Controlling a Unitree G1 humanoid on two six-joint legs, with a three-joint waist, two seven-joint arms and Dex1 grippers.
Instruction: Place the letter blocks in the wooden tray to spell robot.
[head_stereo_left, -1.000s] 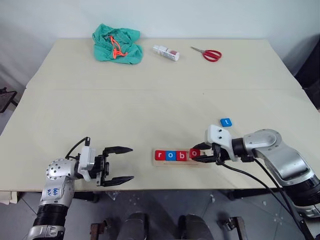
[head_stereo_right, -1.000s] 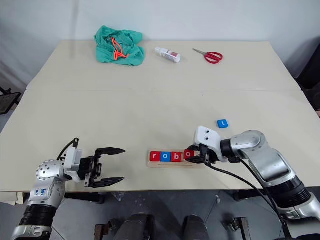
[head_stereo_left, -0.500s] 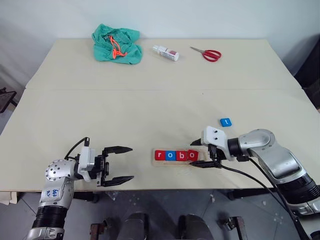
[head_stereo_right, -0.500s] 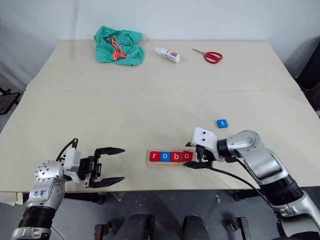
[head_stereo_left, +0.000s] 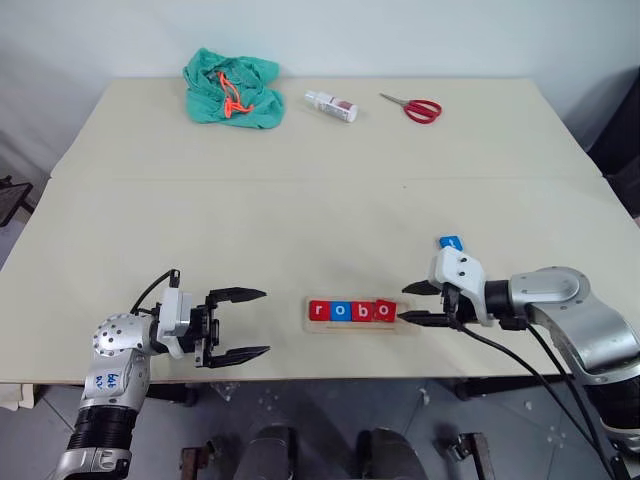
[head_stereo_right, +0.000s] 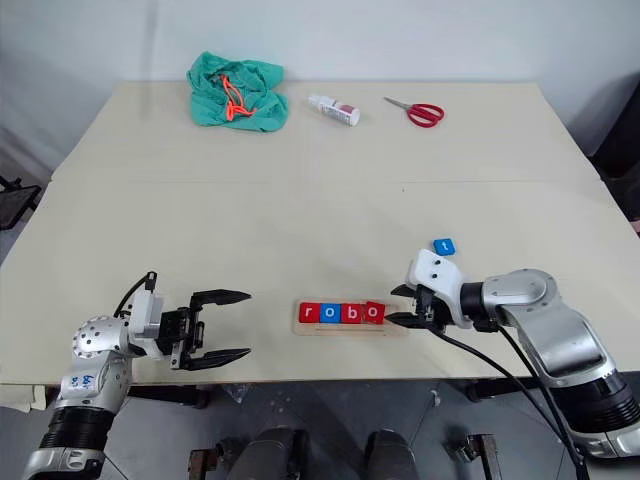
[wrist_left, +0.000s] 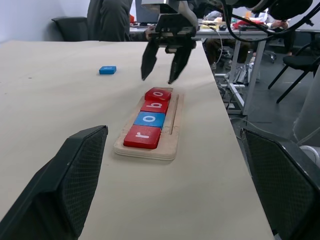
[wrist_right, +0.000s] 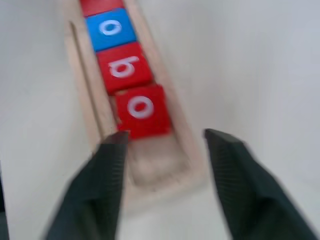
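The wooden tray (head_stereo_left: 352, 326) lies near the table's front edge with four letter blocks in a row: red r (head_stereo_left: 320, 310), blue o (head_stereo_left: 341, 310), red b (head_stereo_left: 363, 310) and red o (head_stereo_left: 385, 311), the last slightly askew. The tray's right end (wrist_right: 155, 170) is bare. A blue t block (head_stereo_left: 451, 243) lies on the table behind my right wrist. My right gripper (head_stereo_left: 408, 302) hovers open just right of the red o, holding nothing. My left gripper (head_stereo_left: 240, 323) stands open and empty left of the tray, pointing at it.
At the far side of the table lie a green cloth bag (head_stereo_left: 232, 88), a small white bottle (head_stereo_left: 332, 104) and red scissors (head_stereo_left: 415, 106). The table's front edge (head_stereo_left: 330, 378) runs close below the tray.
My right gripper, shut on the red o at the tray a second ago, has let it go in the tray and drawn back to the right. The left gripper has not moved.
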